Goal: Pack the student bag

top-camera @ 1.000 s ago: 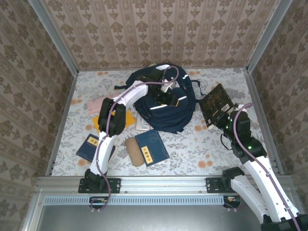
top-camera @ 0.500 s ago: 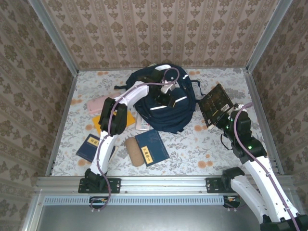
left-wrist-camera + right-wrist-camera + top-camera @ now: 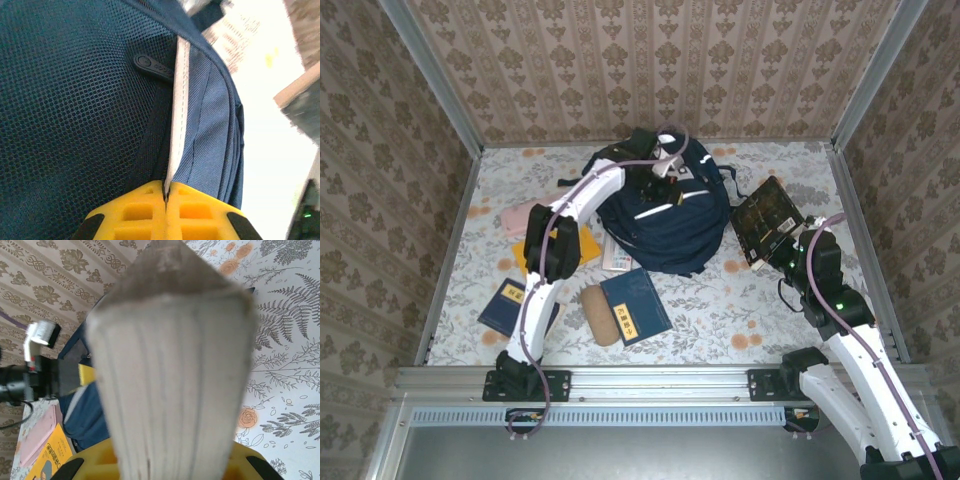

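The student bag [image 3: 670, 225], navy with white stripes, lies at the back middle of the table. My left gripper [image 3: 664, 168] reaches over its far top. In the left wrist view the left gripper [image 3: 166, 189] is shut on the bag's [image 3: 75, 100] white-trimmed edge [image 3: 179, 110], which runs straight into the closed yellow fingers [image 3: 135, 212]. My right gripper [image 3: 790, 250] is at the right, shut on a dark-covered book [image 3: 767, 218] that it holds tilted above the table. The book's pale page edge [image 3: 170, 365] rises between the right gripper's [image 3: 170, 462] fingers, with the bag [image 3: 85, 415] beyond it on the left.
In front of the bag lie a blue book [image 3: 635, 306], a tan pouch [image 3: 599, 315] and a white booklet [image 3: 615, 256]. Further left are another blue book [image 3: 508, 306], a yellow book [image 3: 578, 246] and a pink item [image 3: 523, 216]. Patterned walls enclose the table.
My left gripper has shut on the bag's edge and drawn it up and toward the back wall, stretching the bag. The right arm and its book have barely moved.
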Motion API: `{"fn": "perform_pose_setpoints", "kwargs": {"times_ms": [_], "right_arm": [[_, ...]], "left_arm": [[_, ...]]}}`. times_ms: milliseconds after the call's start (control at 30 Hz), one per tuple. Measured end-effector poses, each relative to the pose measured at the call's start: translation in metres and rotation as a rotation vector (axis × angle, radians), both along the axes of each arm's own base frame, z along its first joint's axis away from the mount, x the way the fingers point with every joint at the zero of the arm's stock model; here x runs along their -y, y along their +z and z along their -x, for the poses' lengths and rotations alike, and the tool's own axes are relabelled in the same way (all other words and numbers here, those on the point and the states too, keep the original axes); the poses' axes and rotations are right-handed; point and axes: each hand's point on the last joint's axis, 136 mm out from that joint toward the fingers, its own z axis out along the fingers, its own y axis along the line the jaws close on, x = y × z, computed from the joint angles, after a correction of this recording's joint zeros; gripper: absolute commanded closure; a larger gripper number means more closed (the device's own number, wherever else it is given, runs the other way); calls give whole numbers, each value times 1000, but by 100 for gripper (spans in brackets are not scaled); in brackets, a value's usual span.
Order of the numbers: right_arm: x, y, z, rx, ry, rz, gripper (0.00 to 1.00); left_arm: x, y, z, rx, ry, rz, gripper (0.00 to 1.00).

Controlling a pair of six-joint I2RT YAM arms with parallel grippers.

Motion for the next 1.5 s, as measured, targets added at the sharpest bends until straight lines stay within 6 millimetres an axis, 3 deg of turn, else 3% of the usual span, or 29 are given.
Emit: {"fn": "perform_pose_setpoints", "kwargs": {"times_ms": [267, 400, 700, 1000, 1133, 1333, 1433, 1500], "right_arm": [[-10, 3, -6, 6, 4, -103, 100], [-26, 0, -25, 17, 39, -215, 100], [-69, -6, -70, 15, 139, -447, 100], [-136, -22, -100, -65, 265, -560, 100], [-150, -9, -103, -40, 302, -574, 100], [-156, 15, -118, 33, 324, -571, 100], [-164, 7, -140, 34, 325, -573, 100], [-170, -11, -157, 20, 315, -568, 100]], "left_arm": [[-25, 127, -42, 60, 122, 286, 100], [-37, 163, -55, 64, 152, 379, 100], [-33, 176, -53, -10, 162, 442, 100], [-24, 187, -49, -13, 140, 484, 100], [-24, 188, -47, -20, 134, 489, 100], [-22, 192, -46, -36, 122, 509, 100], [-21, 197, -45, -34, 115, 527, 100], [-20, 199, -45, -36, 108, 535, 100]]}}
